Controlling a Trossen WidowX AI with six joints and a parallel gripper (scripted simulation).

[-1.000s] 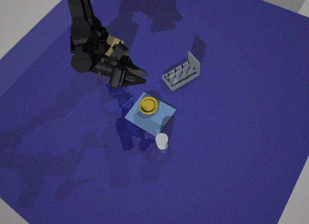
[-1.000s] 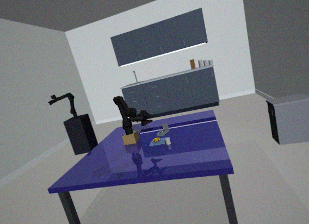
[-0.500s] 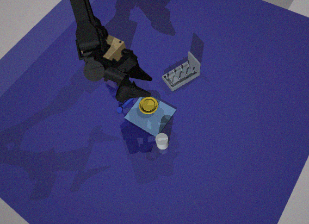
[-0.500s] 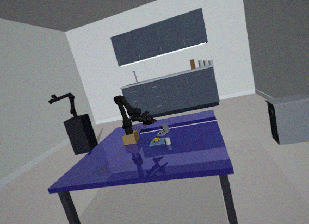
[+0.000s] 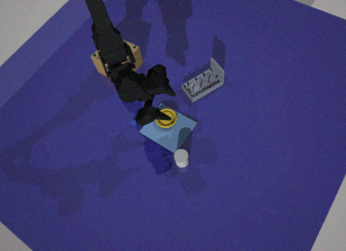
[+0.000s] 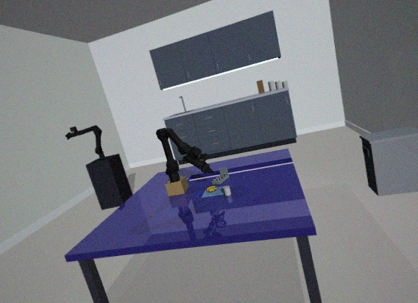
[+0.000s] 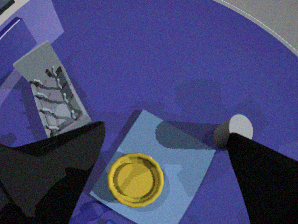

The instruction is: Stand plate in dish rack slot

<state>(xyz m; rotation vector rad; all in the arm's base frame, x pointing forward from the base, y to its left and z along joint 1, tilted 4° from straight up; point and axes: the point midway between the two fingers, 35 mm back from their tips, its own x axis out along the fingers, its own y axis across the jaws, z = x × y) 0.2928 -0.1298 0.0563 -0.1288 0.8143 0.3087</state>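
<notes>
The yellow round plate (image 5: 167, 122) (image 6: 211, 189) (image 7: 135, 180) lies flat, face up, on a light blue board (image 5: 170, 142) (image 7: 150, 129). The grey dish rack (image 5: 217, 69) (image 6: 224, 171) (image 7: 39, 63) stands beyond the board, with thin rails and a tall wall at one end; no plate is in its slots. My gripper (image 5: 173, 107) (image 6: 213, 173) (image 7: 169, 135) is open with nothing between its fingers. It hangs above the board, and one finger overlaps the plate in the top view. In the wrist view the plate shows low, nearer the left finger.
A white cylinder (image 5: 181, 159) (image 6: 227, 190) (image 7: 242, 126) stands by the board's corner, on the side away from the rack. A small blue object (image 5: 133, 123) (image 6: 199, 195) lies beside the board near the arm, partly hidden. The arm's tan base block (image 6: 177, 187) stands on the blue table (image 6: 257, 218).
</notes>
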